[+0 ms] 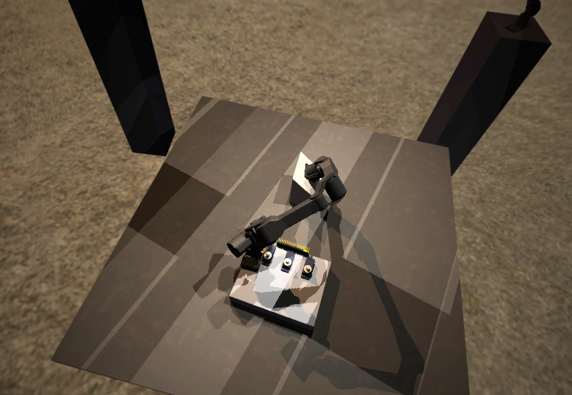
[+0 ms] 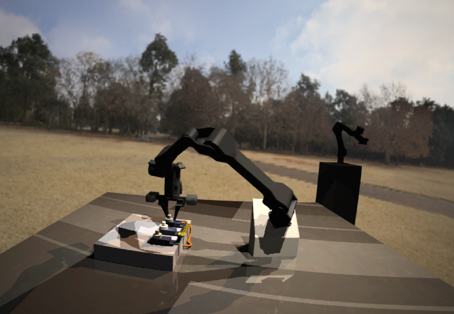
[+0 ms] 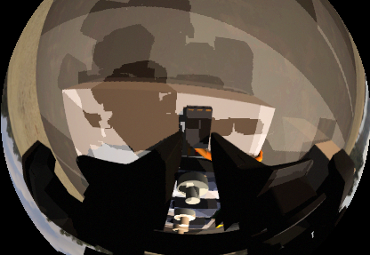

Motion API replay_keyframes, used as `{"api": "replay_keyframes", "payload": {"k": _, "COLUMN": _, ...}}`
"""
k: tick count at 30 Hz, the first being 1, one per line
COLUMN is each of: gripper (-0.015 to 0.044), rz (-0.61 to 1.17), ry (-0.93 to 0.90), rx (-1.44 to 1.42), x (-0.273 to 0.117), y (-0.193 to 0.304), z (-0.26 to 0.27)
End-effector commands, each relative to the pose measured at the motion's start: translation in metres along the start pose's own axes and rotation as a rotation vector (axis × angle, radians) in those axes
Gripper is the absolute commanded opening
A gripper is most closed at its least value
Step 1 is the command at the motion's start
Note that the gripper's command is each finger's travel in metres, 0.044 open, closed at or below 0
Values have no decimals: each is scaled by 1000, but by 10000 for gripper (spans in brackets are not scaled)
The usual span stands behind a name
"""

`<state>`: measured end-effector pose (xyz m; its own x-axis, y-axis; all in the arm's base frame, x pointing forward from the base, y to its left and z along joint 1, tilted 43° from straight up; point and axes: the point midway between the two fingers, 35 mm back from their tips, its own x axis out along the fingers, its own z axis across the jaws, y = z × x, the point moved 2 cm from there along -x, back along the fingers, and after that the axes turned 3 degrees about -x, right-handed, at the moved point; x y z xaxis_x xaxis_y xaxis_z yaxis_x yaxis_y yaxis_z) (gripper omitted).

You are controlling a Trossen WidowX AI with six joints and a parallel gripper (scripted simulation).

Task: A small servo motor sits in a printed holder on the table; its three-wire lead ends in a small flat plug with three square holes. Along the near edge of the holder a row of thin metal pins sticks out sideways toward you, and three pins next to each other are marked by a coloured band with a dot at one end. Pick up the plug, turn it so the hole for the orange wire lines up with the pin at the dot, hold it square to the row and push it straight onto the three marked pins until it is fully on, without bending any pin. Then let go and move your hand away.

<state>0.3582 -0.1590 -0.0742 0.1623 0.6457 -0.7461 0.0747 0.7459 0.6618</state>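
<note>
The plug (image 3: 198,126) is a small dark block on the holder (image 1: 300,310) (image 2: 135,259) (image 3: 236,111), beyond the end servo motor. Its orange wire (image 3: 203,153) leads back toward that servo (image 1: 267,255) (image 3: 192,184) and also loops off the pin side in the exterior view. My gripper (image 2: 171,218) (image 3: 197,137) points down and is open, with one fingertip on each side of the plug in the wrist view; a small gap shows on both sides. Yellow pins (image 1: 293,244) (image 2: 185,230) stick out from the holder's edge. The coloured band and dot are not clear.
Two more servos with pale round horns, a middle one (image 1: 287,262) (image 2: 163,226) and a far one (image 1: 307,269) (image 2: 157,235), stand in line beside the end servo. The arm's pale base block (image 1: 300,164) (image 2: 275,244) stands on the pin side of the holder.
</note>
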Motion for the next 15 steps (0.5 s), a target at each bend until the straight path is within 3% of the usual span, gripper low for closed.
{"api": "replay_keyframes", "payload": {"k": 1, "gripper": 62, "rz": 4, "ry": -1, "rx": 6, "x": 3, "y": 0, "z": -1}}
{"api": "replay_keyframes", "payload": {"k": 7, "gripper": 3, "rz": 4, "ry": -1, "rx": 6, "x": 3, "y": 0, "z": -1}}
{"api": "replay_keyframes", "payload": {"k": 15, "gripper": 0, "rz": 2, "ry": 0, "rx": 6, "x": -32, "y": -1, "z": 0}}
